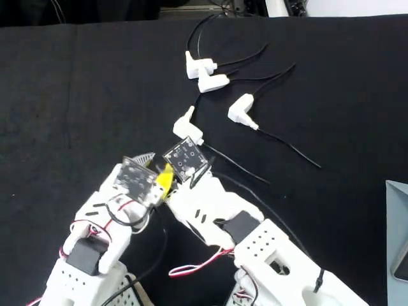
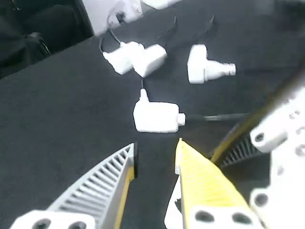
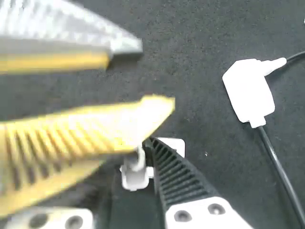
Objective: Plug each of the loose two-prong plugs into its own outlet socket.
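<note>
Several white corded plugs lie on the black cloth. The nearest plug (image 1: 189, 131) (image 2: 156, 117) (image 3: 248, 90) rests just beyond my left gripper (image 2: 156, 143) (image 1: 163, 176), which is open and empty, its grey finger (image 2: 109, 176) and yellow finger (image 2: 200, 181) well apart. My right gripper (image 3: 152, 129) sits tight against the left one, under the right arm's wrist (image 1: 186, 159). A small white piece with a stub (image 3: 136, 169) shows close by it; whether it is held is unclear. Farther off lie a single plug (image 1: 241, 109) (image 2: 205, 64) and two touching plugs (image 1: 204, 71) (image 2: 134, 59).
Black cords (image 1: 290, 148) trail from the plugs toward the back and the right. A grey object (image 1: 398, 236) stands at the right edge. The left half of the cloth (image 1: 64, 95) is bare. The two arms (image 1: 210, 204) crowd together at the front.
</note>
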Robot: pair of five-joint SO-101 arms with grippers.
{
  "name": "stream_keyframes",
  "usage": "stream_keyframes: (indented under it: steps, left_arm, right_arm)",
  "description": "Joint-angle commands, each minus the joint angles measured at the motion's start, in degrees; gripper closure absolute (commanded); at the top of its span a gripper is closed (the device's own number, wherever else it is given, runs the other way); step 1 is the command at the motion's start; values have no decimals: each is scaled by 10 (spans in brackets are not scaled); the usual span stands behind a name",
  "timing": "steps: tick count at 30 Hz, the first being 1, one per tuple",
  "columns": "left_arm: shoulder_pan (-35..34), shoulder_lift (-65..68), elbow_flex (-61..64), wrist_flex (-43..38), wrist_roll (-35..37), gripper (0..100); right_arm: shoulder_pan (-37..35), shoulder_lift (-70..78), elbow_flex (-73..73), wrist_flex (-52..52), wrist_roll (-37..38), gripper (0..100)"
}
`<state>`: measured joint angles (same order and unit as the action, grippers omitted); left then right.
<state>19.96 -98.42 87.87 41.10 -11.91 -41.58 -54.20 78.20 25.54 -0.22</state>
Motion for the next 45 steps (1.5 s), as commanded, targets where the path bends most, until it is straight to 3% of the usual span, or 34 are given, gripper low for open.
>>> stream_keyframes:
  steps: [1,5,10,18,28,34,45]
  left_arm:
    - [30,-4,-56,44,-19,852]
    - [-2,-4,-58,45,-17,852]
    - [-124,-4,-57,45,44,852]
    - [-258,-4,-56,47,96,852]
    - [-270,-4,-56,47,99,852]
    - [-270,-4,-57,47,99,852]
    - [-270,-4,-56,47,96,852]
  right_arm:
    - [17,-14,-6,1,4,986]
    - [31,-15,-6,2,1,986]
    - [64,-14,-6,-1,1,987]
    - [73,-13,51,-113,0,987]
    - [73,-4,40,-116,-58,987]
    - [90,109,-17,-116,-84,987]
    - [101,179,-45,-135,-88,987]
